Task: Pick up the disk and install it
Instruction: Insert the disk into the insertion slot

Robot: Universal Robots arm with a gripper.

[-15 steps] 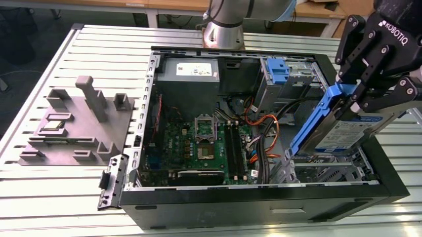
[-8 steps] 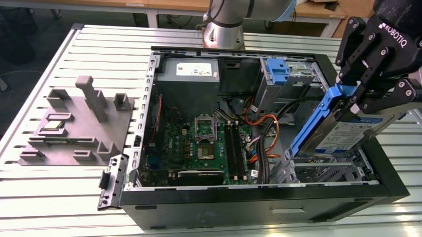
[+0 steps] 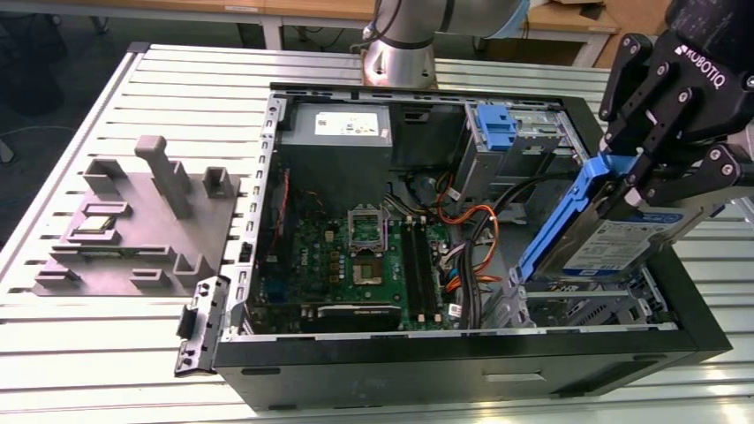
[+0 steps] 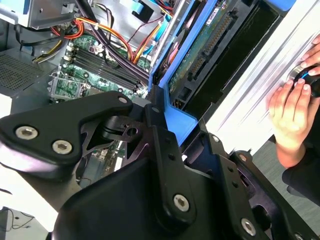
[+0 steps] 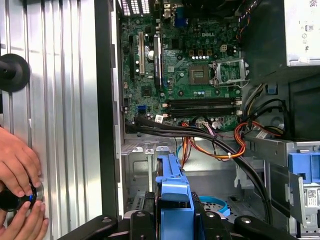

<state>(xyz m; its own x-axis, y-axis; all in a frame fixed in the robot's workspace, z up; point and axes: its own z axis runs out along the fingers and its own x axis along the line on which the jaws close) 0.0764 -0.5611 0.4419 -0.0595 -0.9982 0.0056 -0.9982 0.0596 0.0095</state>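
- Gripping the disk (image 3: 615, 246) in my claw (image 3: 666, 185), I am keeping the fingers clenched across it, pressing on its blue side rails (image 3: 563, 221).
- I am holding the disk tilted, with its labelled face showing in the exterior view. Its lower end is dipping into the open computer case (image 3: 471, 364) at the near corner on the exterior view's right. I cannot tell whether it is touching the metal bay beneath.
- In the second wrist view the disk's underside is showing a green circuit board (image 4: 207, 47) just beyond my fingers.
- In the first wrist view one rail is pointing out from my claw toward a bundle of orange cables (image 5: 235, 145).
- Inside the case, the motherboard (image 3: 353, 256) is lying flat across the middle. A grey power supply (image 3: 342, 128) is sitting at the far wall, and an upright blue latch piece (image 3: 497, 128) is standing beside the drive cage.
- The case is resting on a slatted metal tabletop (image 3: 71, 353). A grey fixture block (image 3: 141, 221) is sitting close beside it on the exterior view's left.
- A person's hand (image 5: 17, 165) is resting on the tabletop near the case wall, fingers curling over a small dark round object (image 5: 31, 195).
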